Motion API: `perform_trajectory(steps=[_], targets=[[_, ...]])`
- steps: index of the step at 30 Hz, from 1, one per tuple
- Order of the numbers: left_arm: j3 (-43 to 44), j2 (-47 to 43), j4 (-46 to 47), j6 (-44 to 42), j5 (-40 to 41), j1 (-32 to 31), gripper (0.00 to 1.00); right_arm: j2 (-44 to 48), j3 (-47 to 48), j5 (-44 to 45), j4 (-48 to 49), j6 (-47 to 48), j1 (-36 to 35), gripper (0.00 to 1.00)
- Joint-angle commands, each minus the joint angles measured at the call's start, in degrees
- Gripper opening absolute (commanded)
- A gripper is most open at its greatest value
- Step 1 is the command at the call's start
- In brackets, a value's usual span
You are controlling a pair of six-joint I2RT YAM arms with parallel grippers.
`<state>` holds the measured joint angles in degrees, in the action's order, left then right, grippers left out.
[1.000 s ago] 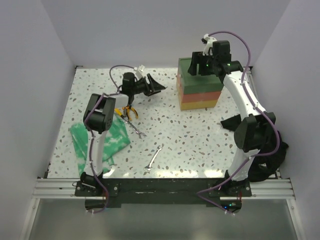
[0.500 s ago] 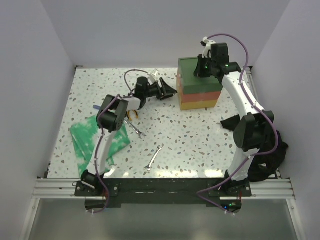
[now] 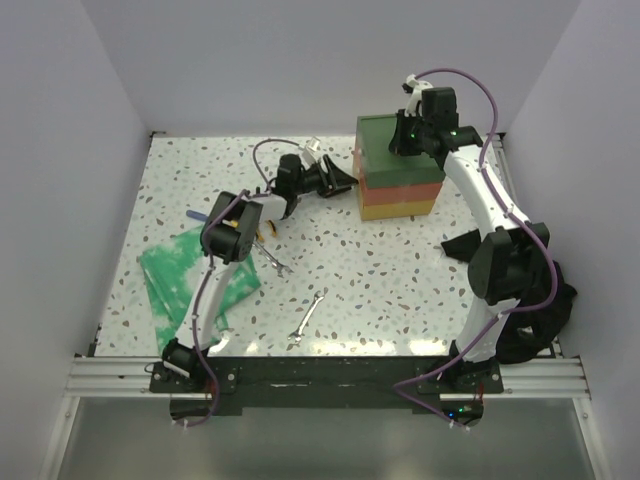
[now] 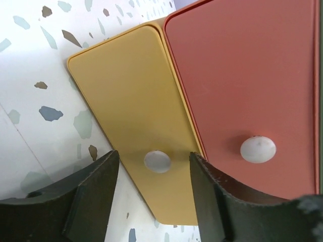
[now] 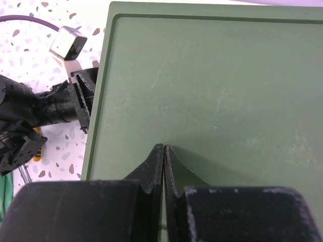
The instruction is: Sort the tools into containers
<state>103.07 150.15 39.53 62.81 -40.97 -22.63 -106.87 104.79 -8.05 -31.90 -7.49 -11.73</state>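
In the top view the drawer stack (image 3: 400, 188) stood at the upper right of the table, all drawers shut, while the tools lay unsorted at centre left: one wrench (image 3: 307, 318) low in the middle, another wrench (image 3: 276, 263) beside the green patterned cloth (image 3: 190, 280), and the pliers (image 3: 263, 233) mostly hidden under the left arm. The left gripper (image 4: 154, 166) was open, its fingers straddling the white knob (image 4: 157, 162) of the yellow bottom drawer (image 4: 121, 96) without pinching it. The right gripper (image 5: 164, 151) was closed and empty over the dark green top (image 5: 217, 75), probably steadying the stack. The step looked like opening the yellow drawer; next, the left jaws would need to close squarely on the knob and pull straight out.
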Motion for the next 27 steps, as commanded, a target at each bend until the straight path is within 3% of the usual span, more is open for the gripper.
perform_trajectory(steps=[1,12,27], targets=[[1.8,1.2,0.5,-0.8,0.9,-0.8,0.58,-0.4,-1.5,3.8,-6.0,1.2,0.1,0.0],[1.2,1.7,1.2,-0.5,1.0,-0.7,0.42,-1.4,-1.1,3.9,-5.9,0.7,0.2,0.0],[2.1,4.4,9.7,2.0,-5.5,-0.7,0.38,-1.8,-2.2,5.3,-6.4,1.1,0.2,0.0]])
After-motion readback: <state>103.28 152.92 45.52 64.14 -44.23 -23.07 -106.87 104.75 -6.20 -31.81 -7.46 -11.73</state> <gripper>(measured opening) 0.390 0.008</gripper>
